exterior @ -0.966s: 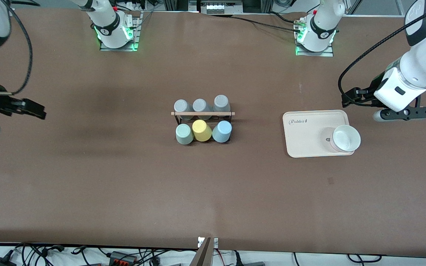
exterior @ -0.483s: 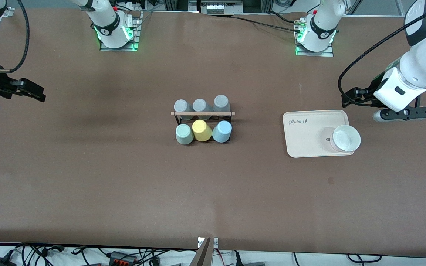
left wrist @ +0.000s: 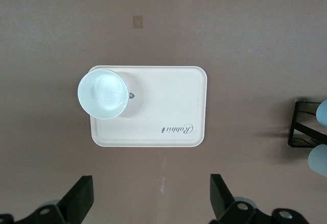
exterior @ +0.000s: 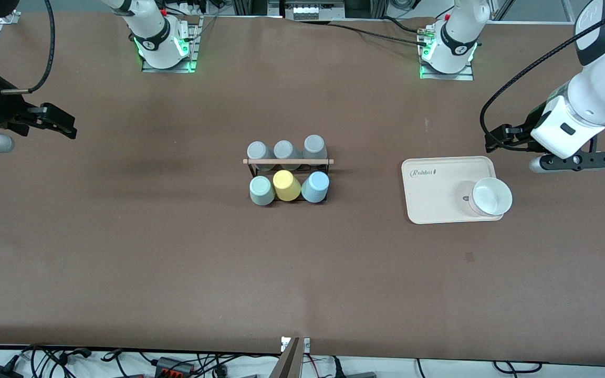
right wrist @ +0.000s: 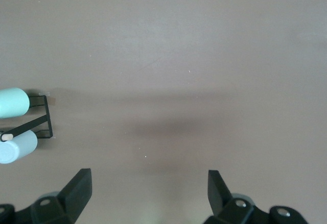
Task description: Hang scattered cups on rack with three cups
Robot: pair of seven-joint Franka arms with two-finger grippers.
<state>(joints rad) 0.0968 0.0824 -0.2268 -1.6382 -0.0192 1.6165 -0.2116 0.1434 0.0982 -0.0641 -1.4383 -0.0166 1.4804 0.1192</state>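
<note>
Front view: the right gripper (exterior: 63,126) hangs empty with its fingers spread apart, over bare table at the right arm's end, well apart from the rack (exterior: 288,161). The left gripper (exterior: 494,137), also empty and spread wide, hangs over the table just beside the cream tray (exterior: 434,194), at the tray's edge farther from the front camera; a white bowl (exterior: 490,197) sits on the tray's corner. On the rack at mid-table, the mint-green cup (exterior: 261,190), a yellow cup (exterior: 285,185) and the light blue cup (exterior: 315,187) hang in the nearer row, with three grey cups (exterior: 284,150) in the farther row.
</note>
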